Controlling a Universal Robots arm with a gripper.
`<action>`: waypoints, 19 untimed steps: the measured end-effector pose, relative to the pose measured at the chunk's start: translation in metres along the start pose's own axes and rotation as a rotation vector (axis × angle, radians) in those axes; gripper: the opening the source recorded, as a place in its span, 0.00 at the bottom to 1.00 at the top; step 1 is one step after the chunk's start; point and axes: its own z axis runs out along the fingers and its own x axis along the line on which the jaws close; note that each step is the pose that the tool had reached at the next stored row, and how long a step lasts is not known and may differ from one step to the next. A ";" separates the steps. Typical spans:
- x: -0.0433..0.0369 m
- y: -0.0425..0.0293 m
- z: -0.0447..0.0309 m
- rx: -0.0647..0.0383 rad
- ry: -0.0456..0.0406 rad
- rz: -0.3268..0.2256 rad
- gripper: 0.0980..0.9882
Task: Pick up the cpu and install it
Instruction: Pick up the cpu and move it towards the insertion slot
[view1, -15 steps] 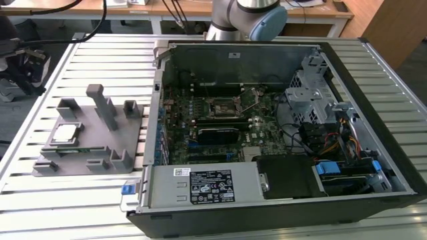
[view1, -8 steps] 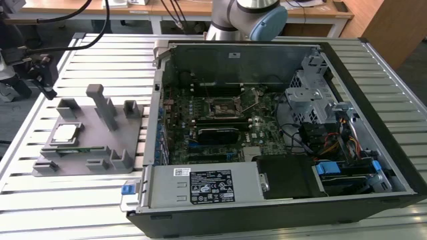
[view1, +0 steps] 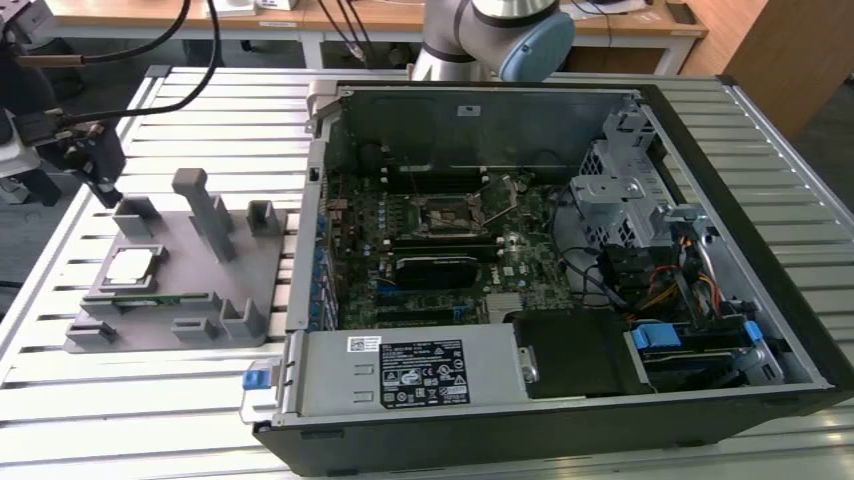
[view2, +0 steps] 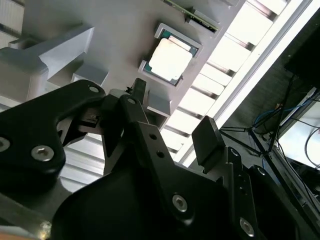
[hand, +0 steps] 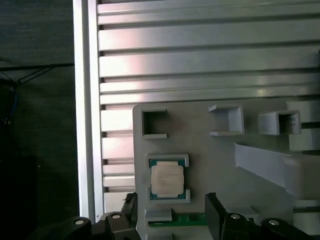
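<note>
The cpu (view1: 130, 265) is a small flat chip with a pale silver top. It lies in a shallow pocket of the grey plastic fixture (view1: 200, 300) at the exterior view's left. Both wrist views show the cpu (view2: 170, 58) (hand: 166, 180) seated in that pocket. My gripper (view1: 96, 165) hangs above and just behind the fixture, apart from the chip. Its black fingers stand open in both wrist views, gripper (hand: 171, 201) (view2: 172, 117), with nothing between them. The open computer case (view1: 747, 330) holds the motherboard with its cpu socket (view1: 454, 212).
The fixture has several upright posts (view1: 200, 205) near the chip. Everything rests on a slatted aluminium table (view1: 134, 400). Inside the case are a power supply (view1: 400, 372), cables and drive bays (view1: 667, 290). The arm's base (view1: 487, 40) stands behind the case.
</note>
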 end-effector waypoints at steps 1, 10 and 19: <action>0.0010 -0.0003 0.0019 0.000 0.0000 0.000 0.62; 0.0023 -0.0032 0.0168 0.001 0.0018 -0.044 0.70; 0.0019 -0.0048 0.0329 0.001 0.0002 -0.048 0.70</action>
